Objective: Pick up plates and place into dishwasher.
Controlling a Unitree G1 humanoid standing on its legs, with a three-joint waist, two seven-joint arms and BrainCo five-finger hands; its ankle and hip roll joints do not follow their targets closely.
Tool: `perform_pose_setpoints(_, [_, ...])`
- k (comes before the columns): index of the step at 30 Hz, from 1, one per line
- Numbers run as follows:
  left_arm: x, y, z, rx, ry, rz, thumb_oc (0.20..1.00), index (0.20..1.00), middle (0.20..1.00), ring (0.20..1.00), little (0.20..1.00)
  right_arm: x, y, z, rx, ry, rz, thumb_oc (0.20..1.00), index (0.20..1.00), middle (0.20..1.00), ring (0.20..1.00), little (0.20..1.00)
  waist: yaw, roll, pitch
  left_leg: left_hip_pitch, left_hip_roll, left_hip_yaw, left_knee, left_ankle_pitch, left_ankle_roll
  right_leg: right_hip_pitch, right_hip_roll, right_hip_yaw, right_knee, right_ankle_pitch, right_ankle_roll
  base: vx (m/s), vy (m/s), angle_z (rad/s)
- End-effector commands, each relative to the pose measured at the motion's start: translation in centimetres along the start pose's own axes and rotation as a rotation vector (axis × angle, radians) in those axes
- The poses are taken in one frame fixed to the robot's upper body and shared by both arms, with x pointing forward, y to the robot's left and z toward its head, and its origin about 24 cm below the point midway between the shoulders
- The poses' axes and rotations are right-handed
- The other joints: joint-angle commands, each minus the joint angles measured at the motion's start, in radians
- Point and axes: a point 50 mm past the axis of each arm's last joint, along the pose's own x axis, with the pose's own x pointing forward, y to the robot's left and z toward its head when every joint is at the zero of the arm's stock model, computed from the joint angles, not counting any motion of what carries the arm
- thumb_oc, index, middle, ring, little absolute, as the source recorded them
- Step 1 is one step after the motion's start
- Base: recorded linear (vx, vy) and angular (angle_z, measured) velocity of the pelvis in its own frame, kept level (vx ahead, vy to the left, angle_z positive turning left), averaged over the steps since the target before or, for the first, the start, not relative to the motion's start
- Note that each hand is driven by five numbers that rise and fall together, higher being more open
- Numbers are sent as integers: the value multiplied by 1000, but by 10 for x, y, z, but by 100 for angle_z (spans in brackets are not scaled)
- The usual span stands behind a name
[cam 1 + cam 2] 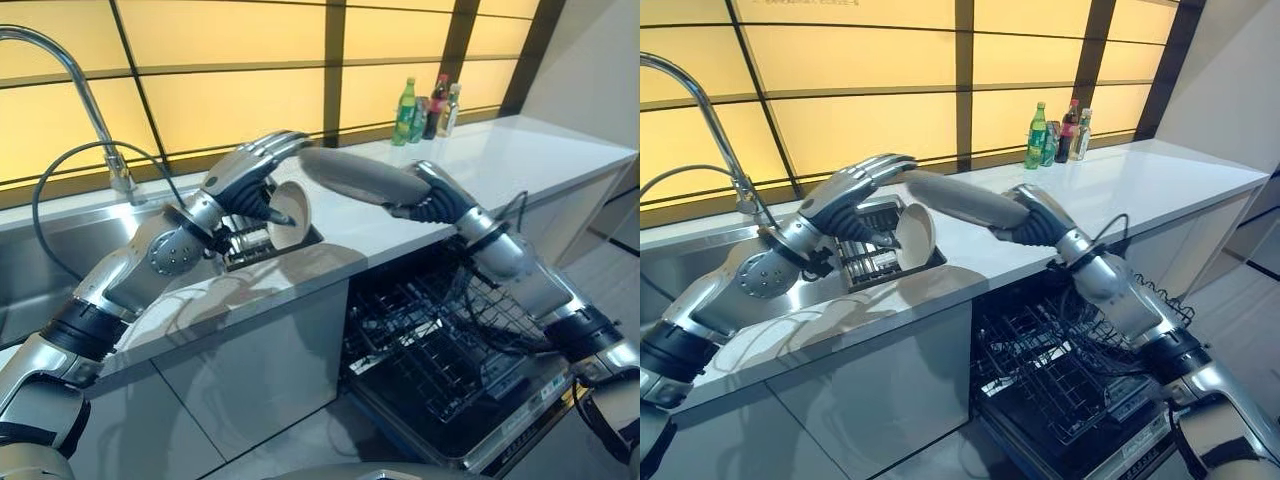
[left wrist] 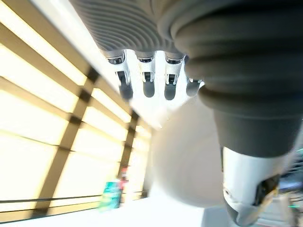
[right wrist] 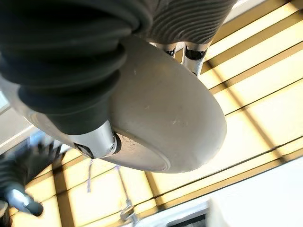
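Observation:
A grey plate (image 1: 355,175) hangs in the air over the counter, nearly level, with my right hand (image 1: 435,205) shut on its rim; the thumb lies under the grey plate (image 3: 165,109) and the fingers over it. A white plate (image 1: 292,215) stands on edge in the dark dish rack (image 1: 250,248) beside the sink. My left hand (image 1: 240,180) arches over that plate, its fingers straight above the rim and its thumb at the plate's face. The white plate (image 2: 189,161) shows between that thumb and the fingers. Below the counter's front edge the dishwasher (image 1: 440,350) stands open with its wire basket pulled out.
A tall curved faucet (image 1: 80,80) rises over the steel sink (image 1: 40,270) at the left. Several bottles (image 1: 425,108) stand at the back of the white counter (image 1: 520,160). The pulled-out dishwasher door covers part of the floor space in front of the cabinets.

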Motion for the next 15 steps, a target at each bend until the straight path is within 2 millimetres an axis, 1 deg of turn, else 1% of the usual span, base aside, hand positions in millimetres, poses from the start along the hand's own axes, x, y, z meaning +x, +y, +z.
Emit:
perform_pose_setpoints(1, [-13,30,-26,151,98,123,1000,1000,1000,1000,1000,-10,-39,6,-19,-39,-70,200,200,200,200,200,-15,-12,60,68,-13,55,22,-196,9,16,-57,55,12,-109,99,7,10,-23])
perform_pose_setpoints(5, [-34,37,-46,222,199,184,1000,1000,1000,1000,1000,-36,-45,-7,-6,41,-79,200,200,200,200,200,-39,-12,68,75,-12,70,20,-201,10,12,-54,74,14,-108,100,8,12,-18])
perform_pose_setpoints(6, [-41,40,-52,235,236,209,1000,1000,1000,1000,1000,-44,-45,-12,3,71,-72,200,200,200,200,200,-47,-12,69,78,-12,75,19,-202,10,11,-53,79,14,-108,101,5,13,-21])
perform_pose_setpoints(9, [-55,43,-63,238,319,248,1000,1000,1000,1000,1000,-61,-45,-20,59,139,-47,200,200,200,200,200,-59,-12,74,81,-10,84,17,-203,9,10,-53,87,14,-106,103,3,10,-15])
perform_pose_setpoints(11, [-63,44,-69,235,366,271,1000,1000,1000,1000,1000,-71,-42,-25,97,183,-17,200,200,200,200,200,-67,-12,75,82,-10,89,16,-203,8,8,-53,90,14,-106,105,-2,6,-9])
perform_pose_setpoints(13, [-72,43,-76,211,433,316,1000,1000,1000,1000,1000,-79,-33,-34,137,268,38,200,200,200,200,200,-76,-14,81,84,-10,94,14,-203,8,6,-53,97,16,-106,106,-3,4,-2])
perform_pose_setpoints(15, [-74,41,-78,190,457,338,1000,1000,1000,1000,1000,-84,-26,-42,170,332,70,200,200,200,200,200,-77,-16,84,84,-10,96,14,-202,6,7,-53,98,16,-106,106,-9,4,-10])
